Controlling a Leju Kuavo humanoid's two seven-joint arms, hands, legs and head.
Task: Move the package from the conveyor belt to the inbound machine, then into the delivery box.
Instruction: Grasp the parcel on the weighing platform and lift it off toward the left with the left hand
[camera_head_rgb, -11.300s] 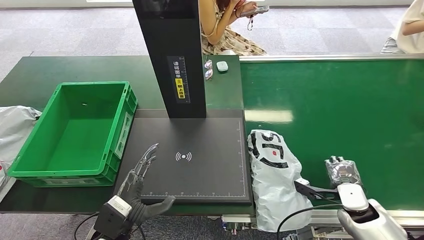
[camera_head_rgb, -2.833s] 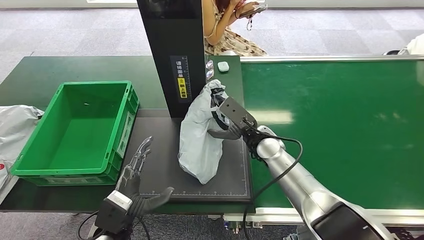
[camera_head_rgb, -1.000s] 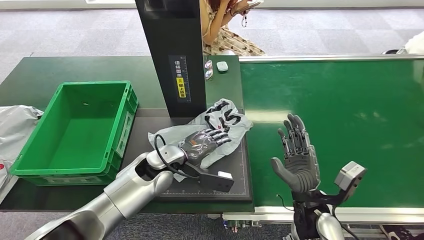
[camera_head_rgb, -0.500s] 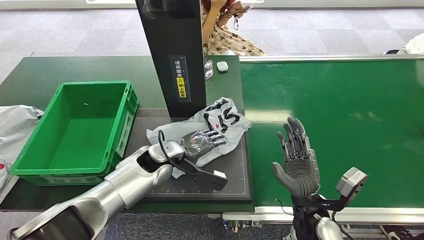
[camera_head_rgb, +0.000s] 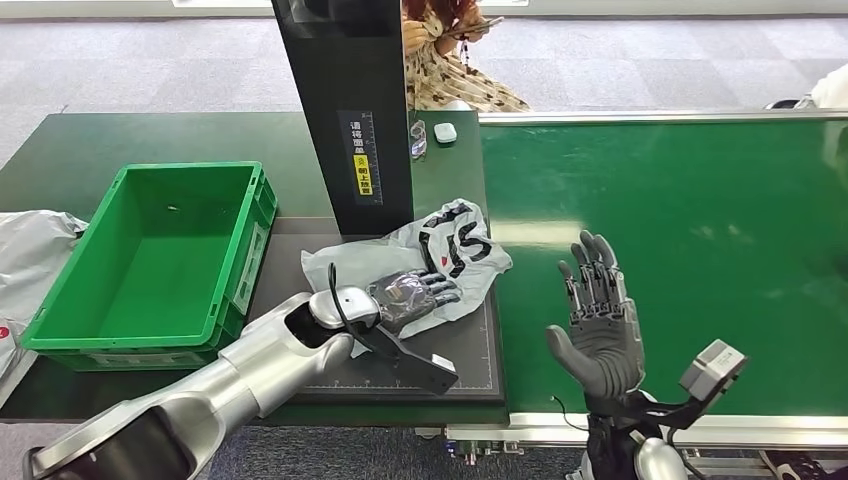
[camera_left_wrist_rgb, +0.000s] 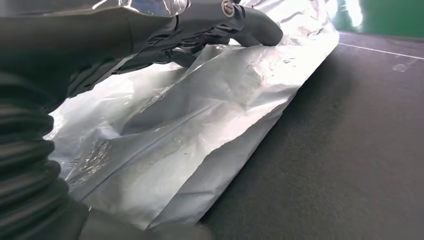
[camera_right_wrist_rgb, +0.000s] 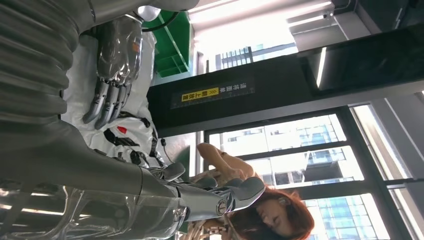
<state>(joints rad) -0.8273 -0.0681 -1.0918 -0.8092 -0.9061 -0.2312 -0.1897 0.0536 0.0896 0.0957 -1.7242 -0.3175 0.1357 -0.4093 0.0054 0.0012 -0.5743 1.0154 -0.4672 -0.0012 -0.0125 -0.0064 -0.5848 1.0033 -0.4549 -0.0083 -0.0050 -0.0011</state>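
right hand (camera_head_rgb: 598, 322): it sat lower right of the head view, upright over the belt's near edge, fingers spread and holding nothing. A few seconds earlier it was the one carrying the bag over, so it had let go and backed off.

left hand (camera_head_rgb: 412, 293): this was the new bit. Way back it just hovered at the pad's lower left corner; now it lay flat on top of the bag, fingers pressed into the plastic. From the wrist cam the fingers (camera_left_wrist_rgb: 235, 17) draped over the crinkled film. Couldn't tell if it had a real grip or was just resting on it.

bag (camera_head_rgb: 455, 250): middle of the frame, lying flat on the scanner pad (camera_head_rgb: 460, 345), printed end toward the belt. Over the last second it had shuffled a touch to the right under the hand.

belt (camera_head_rgb: 700, 240): right half of the frame, green, the bag was off it.

tower (camera_head_rgb: 350, 110): black post at top centre, just behind the bag.

bin (camera_head_rgb: 65, 300): green crate at the left, nothing in it yet.

what it meant: I'd say the belt-to-machine leg was done and the handover between hands had happened. Next up was probably the left hand getting a proper hold and lifting the bag left into the bin. Slippery film, so the grip could easily slide.
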